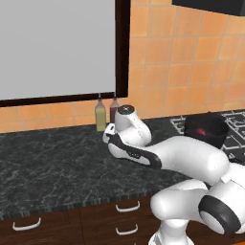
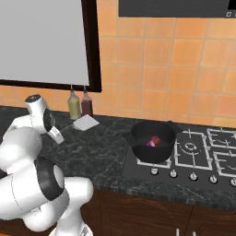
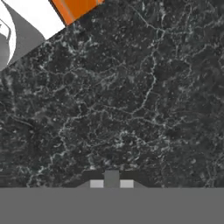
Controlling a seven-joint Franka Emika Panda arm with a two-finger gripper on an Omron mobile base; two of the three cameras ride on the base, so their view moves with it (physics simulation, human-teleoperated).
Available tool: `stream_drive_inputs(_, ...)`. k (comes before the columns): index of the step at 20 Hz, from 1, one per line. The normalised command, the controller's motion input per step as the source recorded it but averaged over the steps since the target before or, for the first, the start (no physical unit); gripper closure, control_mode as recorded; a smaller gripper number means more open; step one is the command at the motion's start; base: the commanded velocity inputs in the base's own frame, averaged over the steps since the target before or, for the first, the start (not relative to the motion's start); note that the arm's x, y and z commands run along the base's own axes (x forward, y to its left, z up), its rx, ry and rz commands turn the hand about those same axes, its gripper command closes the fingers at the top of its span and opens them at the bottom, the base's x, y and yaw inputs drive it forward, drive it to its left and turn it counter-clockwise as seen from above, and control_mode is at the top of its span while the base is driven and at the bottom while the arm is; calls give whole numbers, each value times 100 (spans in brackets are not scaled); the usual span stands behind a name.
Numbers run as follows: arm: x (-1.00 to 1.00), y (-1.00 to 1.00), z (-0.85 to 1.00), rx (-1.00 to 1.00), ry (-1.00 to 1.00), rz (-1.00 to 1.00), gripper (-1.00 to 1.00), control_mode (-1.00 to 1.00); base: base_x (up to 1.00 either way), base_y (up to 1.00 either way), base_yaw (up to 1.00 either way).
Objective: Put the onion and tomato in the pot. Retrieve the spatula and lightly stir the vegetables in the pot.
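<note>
The black pot (image 2: 152, 148) stands on the hob's left burner, also seen as pot (image 1: 206, 125). Inside it lies the red tomato (image 2: 156, 139), with a small pinkish bit beside it; I cannot tell whether that is the onion. The spatula (image 2: 85, 122) is held above the dark counter in front of two bottles, its pale blade toward the wall and its thin handle running back to my hand. My gripper (image 2: 59, 134) is low over the counter, left of the pot. In the hand view my gripper (image 3: 111, 183) is shut, with a grey piece of handle between its pale pads.
Two bottles (image 2: 73, 105) (image 1: 100, 115) stand against the tiled wall just behind the spatula. A gas hob (image 2: 203, 154) with knobs lies to the right. A dark-framed pane (image 1: 57, 48) hangs above the counter, and drawers (image 1: 127, 208) run below its front edge.
</note>
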Motion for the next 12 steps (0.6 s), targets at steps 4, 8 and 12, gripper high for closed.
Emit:
stream_drive_inputs(4, -27, -33, 100, 46, -27, -16, 100, -100, 0, 0, 0)
stream_drive_inputs(8, -8, -45, 100, 61, -26, -16, 100, -100, 0, 0, 0)
stream_drive_inputs(12, 12, -45, 100, 57, -24, -19, 100, -100, 0, 0, 0)
